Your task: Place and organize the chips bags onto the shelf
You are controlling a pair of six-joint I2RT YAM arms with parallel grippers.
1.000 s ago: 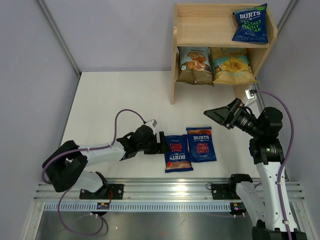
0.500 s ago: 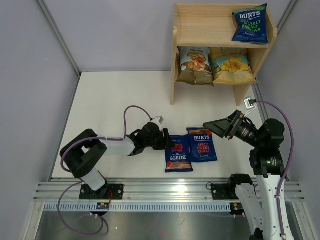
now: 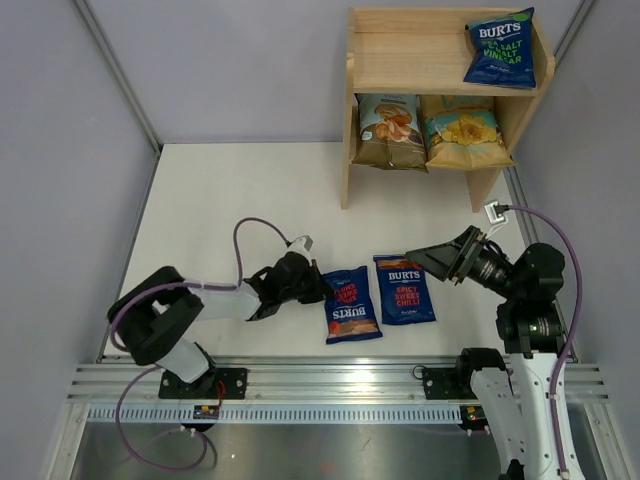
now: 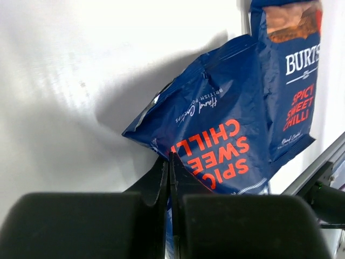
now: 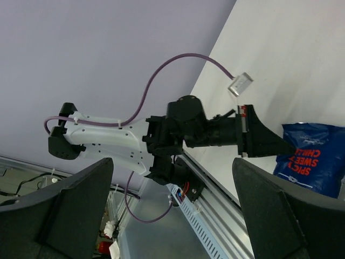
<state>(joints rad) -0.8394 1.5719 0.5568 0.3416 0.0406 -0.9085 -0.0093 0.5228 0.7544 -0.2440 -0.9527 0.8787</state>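
Two dark-blue BURTS chips bags lie on the table. My left gripper is shut on the left edge of the left bag. In the left wrist view the gripper pinches that bag, which tilts up off the table. The second bag lies flat beside it. My right gripper hangs open just right of this bag, holding nothing. The wooden shelf stands at the back. Its top tier holds a third BURTS bag. The lower tier holds a tan-and-teal bag and a light-blue-and-olive bag.
The white table is bounded by grey walls, with an aluminium rail along the near edge. In the right wrist view the open fingers frame the left arm and the held bag. The shelf's top tier has bare wood left of its bag.
My left gripper has closed on the left bag's edge, and the bag has tipped up and turned slightly. The right gripper came down towards the table and stayed open.
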